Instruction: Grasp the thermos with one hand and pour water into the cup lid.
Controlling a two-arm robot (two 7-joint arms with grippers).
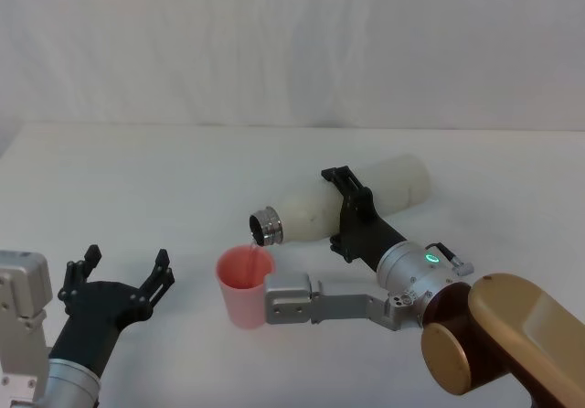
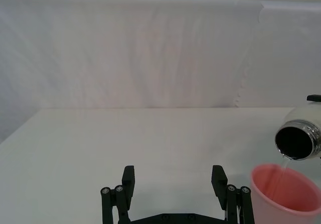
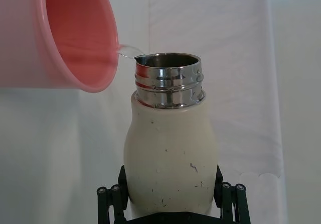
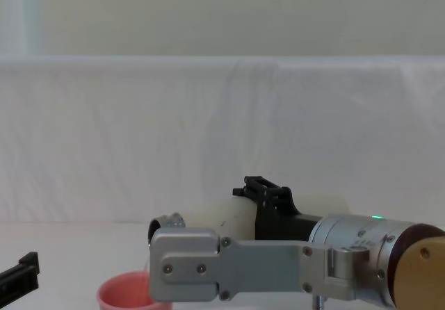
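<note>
Head view: the right gripper (image 1: 352, 214) is clamped around the middle of the thermos (image 1: 315, 210), which lies tipped nearly level above the white table (image 1: 183, 179). Its steel neck (image 1: 267, 226) points toward the robot's left, just over the rim of the cup lid (image 1: 244, 285). The pink cup lid stands upright on the table, in front of the robot. The left gripper (image 1: 123, 266) hangs low to the left of the cup lid, fingers spread wide, holding nothing.

Left wrist view: the left gripper's fingers (image 2: 128, 180) stand well apart over bare table. Past them, the open mouth of the thermos (image 2: 297, 139) sits above the cup lid (image 2: 283, 196), and a thin thread of water (image 2: 284, 164) falls from mouth to cup.

Right wrist view: black fingers (image 3: 111, 199) press both sides of the cream body of the thermos (image 3: 170, 153). Water (image 3: 128, 50) bridges the lip of the neck and the inside of the cup lid (image 3: 70, 33).

Chest view: thermos (image 4: 222, 219) held sideways in the right gripper (image 4: 268, 195), cup lid (image 4: 128, 292) below and partly hidden by the arm.
</note>
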